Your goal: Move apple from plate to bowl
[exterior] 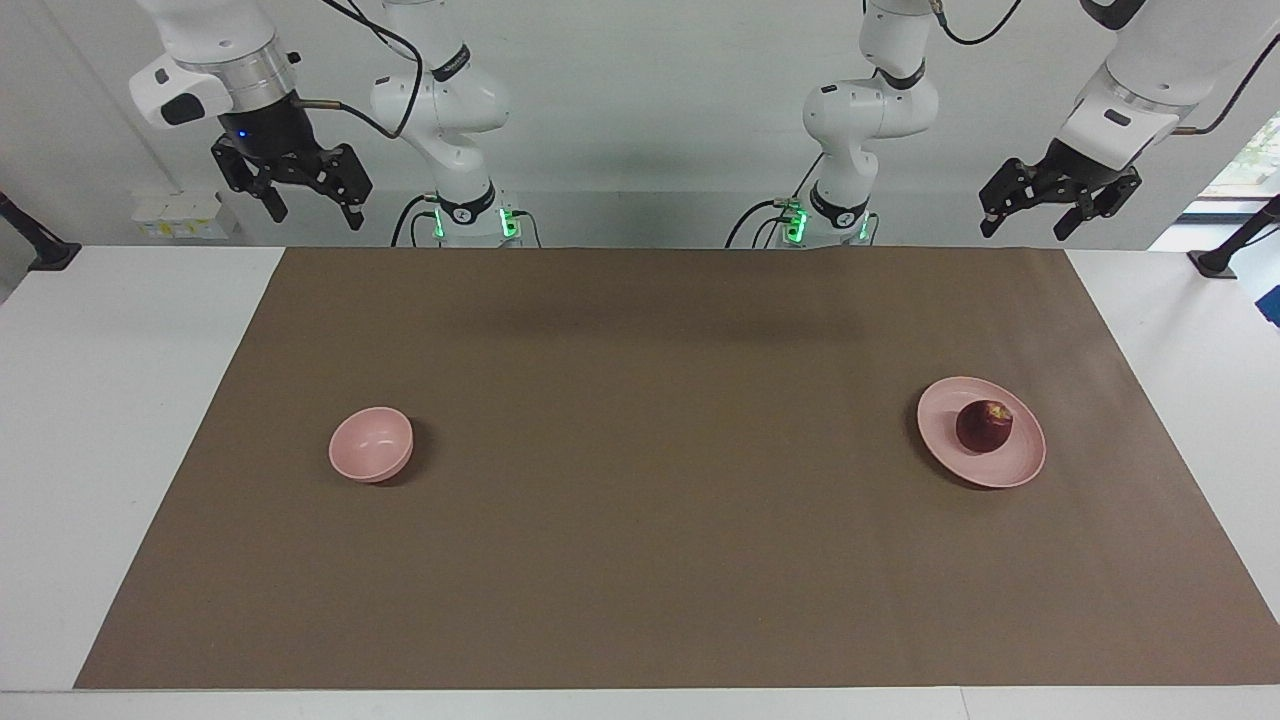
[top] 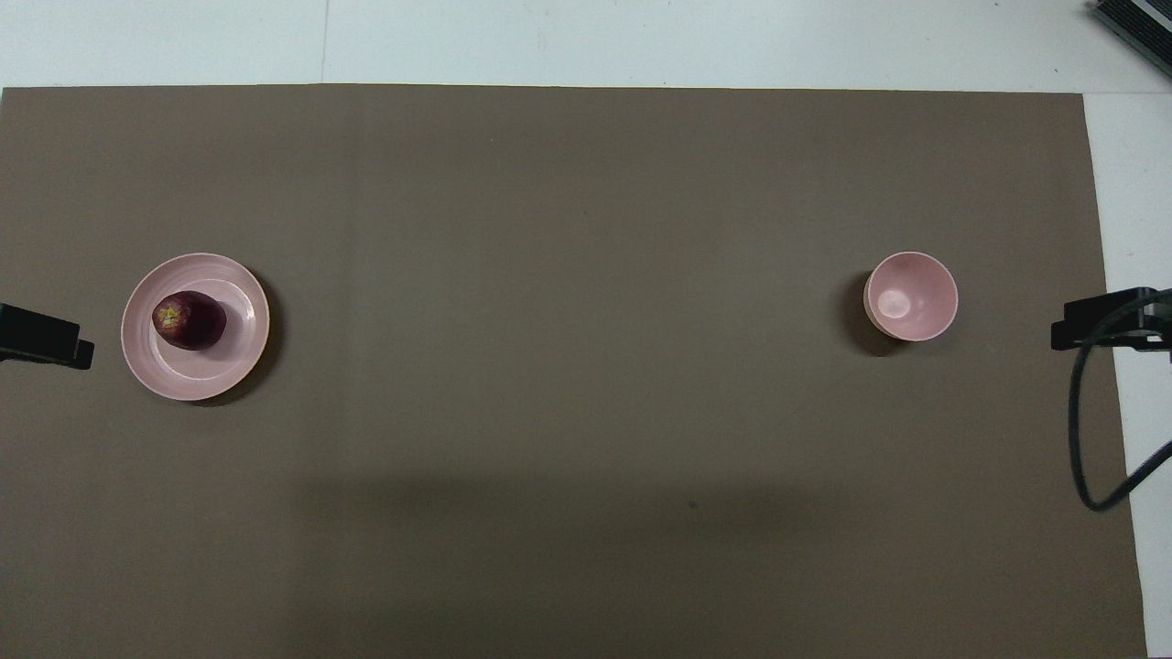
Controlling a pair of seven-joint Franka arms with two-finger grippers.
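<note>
- Sitting on the plate (exterior: 1000,470) is the apple (exterior: 984,426), dark red with a pale patch near its top, set a little off the plate's middle
- Plate and apple lie on the brown mat (exterior: 640,560) toward the left arm's end of the table
- The bowl (exterior: 371,444) stands upright on the same mat toward the right arm's end, well apart from the plate, with nothing in it
- Bowl and plate lie about equally far from the robots
- The left gripper (exterior: 1030,220) hangs high in the air over the table's edge at its own end, well out in front of the arms' bases, fingers spread and holding nothing
- The right gripper (exterior: 315,212) hangs likewise high over its own end of the table, fingers spread apart, nothing between them
- Both arms wait, neither one near the apple, plate or bowl
- From overhead only a dark bit of each gripper shows at the sides of the mat, with a black cable (top: 1085,430) looping down at the right arm's end
- White tabletop (exterior: 100,450) shows around the mat
</note>
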